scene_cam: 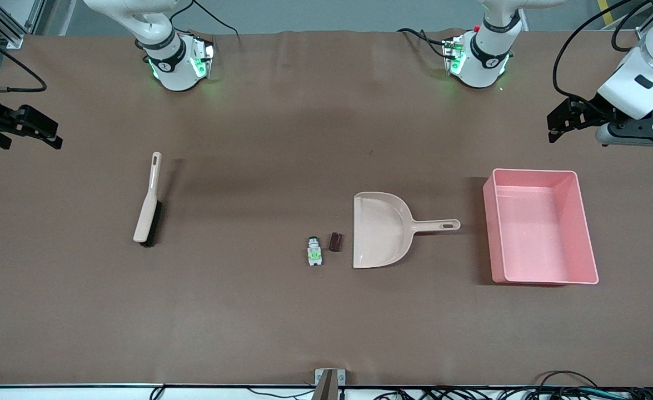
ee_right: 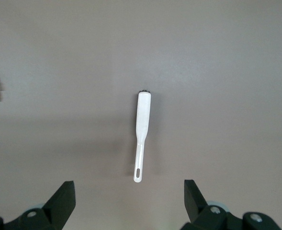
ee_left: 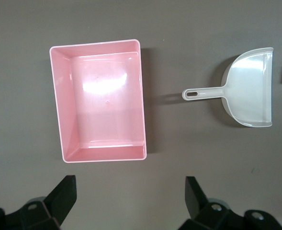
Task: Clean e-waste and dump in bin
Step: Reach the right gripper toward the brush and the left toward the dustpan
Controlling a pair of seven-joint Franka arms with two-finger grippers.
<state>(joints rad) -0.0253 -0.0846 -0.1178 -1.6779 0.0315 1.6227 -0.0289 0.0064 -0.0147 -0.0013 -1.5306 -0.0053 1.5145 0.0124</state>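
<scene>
Both grippers hang wide and empty: left gripper (scene_cam: 554,123) above the table's left-arm end, right gripper (scene_cam: 54,139) above the other end. E-waste (scene_cam: 315,251) lies at dustpan's (scene_cam: 379,228) nine o'clock; bin (scene_cam: 584,233) at three. Risk: brush (scene_cam: 148,200) flicks parts past the pan.

A brown cloth-covered table (scene_cam: 282,139) carries a beige plastic brush (scene_cam: 148,200), a beige plastic dustpan (scene_cam: 382,229) (handle toward the pink rectangular plastic bin (scene_cam: 582,222)), a white-grey green-labelled component (scene_cam: 315,251) and a dark maroon block (scene_cam: 335,241).

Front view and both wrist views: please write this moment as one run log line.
left gripper open, above bin end | right gripper open, above brush end | e-waste on table beside dustpan | bin empty
</scene>
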